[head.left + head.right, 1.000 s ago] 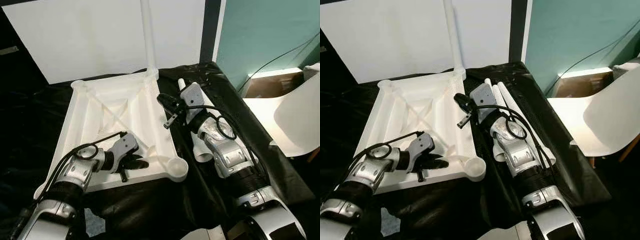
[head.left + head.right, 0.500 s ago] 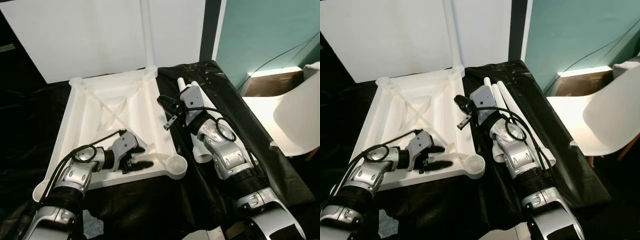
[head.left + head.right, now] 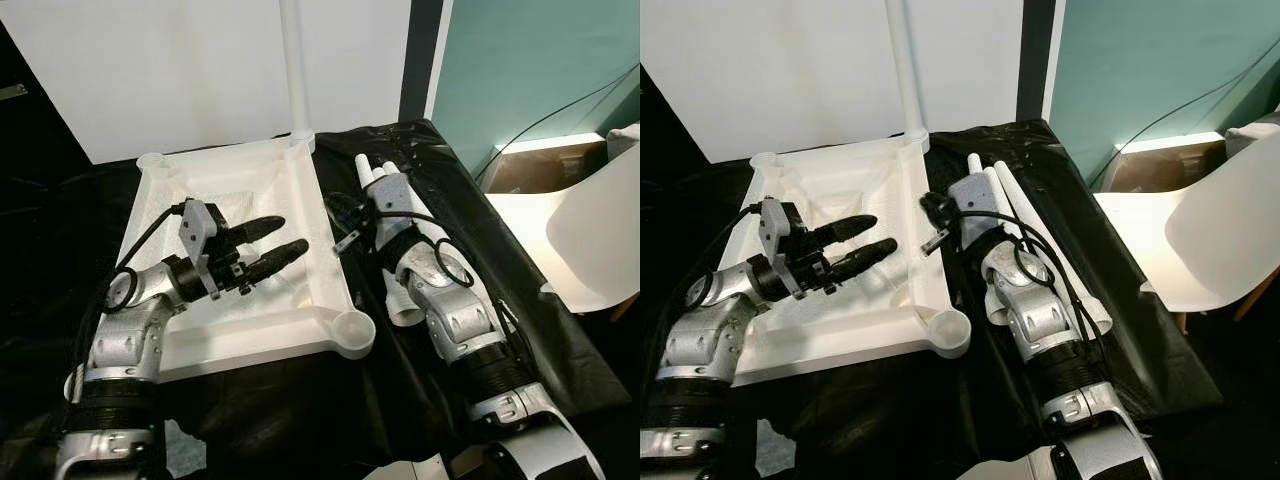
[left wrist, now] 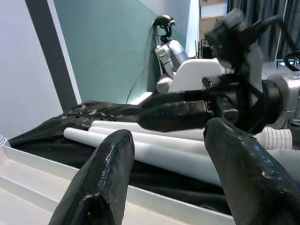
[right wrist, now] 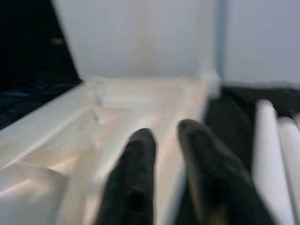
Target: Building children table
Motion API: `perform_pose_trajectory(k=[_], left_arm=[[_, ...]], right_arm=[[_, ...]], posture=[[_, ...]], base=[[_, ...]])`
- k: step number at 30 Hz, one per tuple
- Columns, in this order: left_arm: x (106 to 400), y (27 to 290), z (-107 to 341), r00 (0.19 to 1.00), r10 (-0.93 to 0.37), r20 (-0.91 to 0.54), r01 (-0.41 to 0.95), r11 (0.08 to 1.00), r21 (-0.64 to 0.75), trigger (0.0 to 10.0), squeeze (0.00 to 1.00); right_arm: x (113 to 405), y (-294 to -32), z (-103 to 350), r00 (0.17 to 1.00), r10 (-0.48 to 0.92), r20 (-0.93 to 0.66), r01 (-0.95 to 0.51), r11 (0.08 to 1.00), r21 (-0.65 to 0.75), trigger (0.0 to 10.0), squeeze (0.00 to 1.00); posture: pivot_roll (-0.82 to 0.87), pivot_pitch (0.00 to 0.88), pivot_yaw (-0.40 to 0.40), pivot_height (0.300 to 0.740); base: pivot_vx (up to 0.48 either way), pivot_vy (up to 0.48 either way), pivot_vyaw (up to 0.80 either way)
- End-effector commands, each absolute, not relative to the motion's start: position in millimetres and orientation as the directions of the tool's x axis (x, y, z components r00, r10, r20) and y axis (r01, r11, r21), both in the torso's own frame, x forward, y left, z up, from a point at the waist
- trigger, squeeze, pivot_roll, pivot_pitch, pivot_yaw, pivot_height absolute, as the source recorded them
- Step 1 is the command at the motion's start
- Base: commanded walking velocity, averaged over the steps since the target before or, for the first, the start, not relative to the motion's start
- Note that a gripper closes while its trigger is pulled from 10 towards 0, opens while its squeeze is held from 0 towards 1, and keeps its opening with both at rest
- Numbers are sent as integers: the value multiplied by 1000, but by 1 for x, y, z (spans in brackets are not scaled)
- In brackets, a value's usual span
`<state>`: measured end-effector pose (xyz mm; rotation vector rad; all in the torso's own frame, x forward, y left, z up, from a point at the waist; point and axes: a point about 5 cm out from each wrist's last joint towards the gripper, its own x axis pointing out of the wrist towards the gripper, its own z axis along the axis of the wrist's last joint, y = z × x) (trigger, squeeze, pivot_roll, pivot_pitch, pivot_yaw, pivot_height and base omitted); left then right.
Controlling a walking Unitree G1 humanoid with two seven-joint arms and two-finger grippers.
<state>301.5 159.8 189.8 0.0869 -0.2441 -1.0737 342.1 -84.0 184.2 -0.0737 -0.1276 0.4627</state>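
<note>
The white plastic children's tabletop (image 3: pixel 190 330) lies upside down on the black-draped bench (image 3: pixel 560 350), ribbed underside up, with one white round leg (image 3: pixel 293 70) already standing in its far right corner socket. The job looks to be at the leg-fitting step. The left tool (image 3: pixel 275 243) hovers above the tabletop's middle, its two black fingers spread and grasping nothing. The right tool (image 5: pixel 161 143) sits low by the tabletop's right rim, fingers a little parted and empty. Just beside it lie three loose white plastic legs (image 3: pixel 1005 195), side by side on the black cloth. Next, a tool probably needs to take one loose leg and seat it upright in the empty near right socket (image 3: pixel 351 331).
</note>
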Motion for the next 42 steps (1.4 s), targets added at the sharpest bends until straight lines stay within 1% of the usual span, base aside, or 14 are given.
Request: perform_pose_trajectory(k=[1,3,8,9,14,16,17,20,21,24,31,35,38,42], left_arm=[[315,170,189,740,-638,214,630,768,112,10000,0],[314,162,183,748,-629,212,627,774,87,10000,0],[313,156,179,742,-643,191,641,763,83,10000,0],[313,154,178,738,-653,171,651,756,76,10000,0],[314,153,179,739,-653,165,652,755,70,10000,0],[315,151,179,740,-652,165,650,757,72,10000,0],[315,151,179,740,-652,165,650,757,72,10000,0],[312,148,176,741,-653,157,650,756,74,10000,0],[312,148,176,741,-653,157,650,756,74,10000,0],[307,149,170,747,-649,141,648,759,64,10000,0],[304,148,162,747,-655,114,653,755,55,10000,0],[306,144,161,743,-661,104,659,750,55,10000,0],[306,137,161,741,-663,103,662,748,50,10000,0],[304,133,158,746,-658,97,657,752,47,10000,0]], right_arm=[[346,-98,185,920,386,65,-383,922,-53,10000,1000],[350,-108,187,928,371,19,-370,928,-33,10000,1000],[357,-119,191,934,357,-30,-358,933,-31,10000,1000],[365,-128,196,926,363,-100,-366,930,-13,10000,0],[369,-131,198,911,382,-155,-385,923,12,10000,0],[371,-134,199,898,378,-226,-368,926,89,10000,0],[371,-134,199,898,378,-226,-368,926,89,10000,0],[372,-151,202,906,298,-301,-248,949,192,10000,0],[372,-151,202,906,298,-301,-248,949,192,10000,0],[370,-166,206,910,228,-347,-153,961,229,10000,0],[367,-180,216,902,189,-387,-93,963,253,10000,0],[366,-186,223,899,162,-408,-67,969,238,10000,0],[359,-194,227,892,101,-440,-41,989,143,10000,0],[355,-198,220,887,46,-459,-14,997,72,10000,0]], posture=[[-36,0,57,740],[-43,0,54,740],[-48,0,55,740],[-50,0,56,740],[-48,0,55,740],[-39,0,47,740],[-39,0,47,740],[-30,0,33,740],[-30,0,33,740],[-33,0,29,740],[-53,0,31,740],[-54,0,30,740],[-58,0,26,740],[-58,0,26,740]], base=[[0,0,0],[0,0,0],[0,0,0],[0,0,0],[0,0,0],[0,0,0],[0,0,0],[0,0,0],[0,0,0],[0,0,0],[0,0,0],[0,0,0],[0,0,0],[0,0,0]])
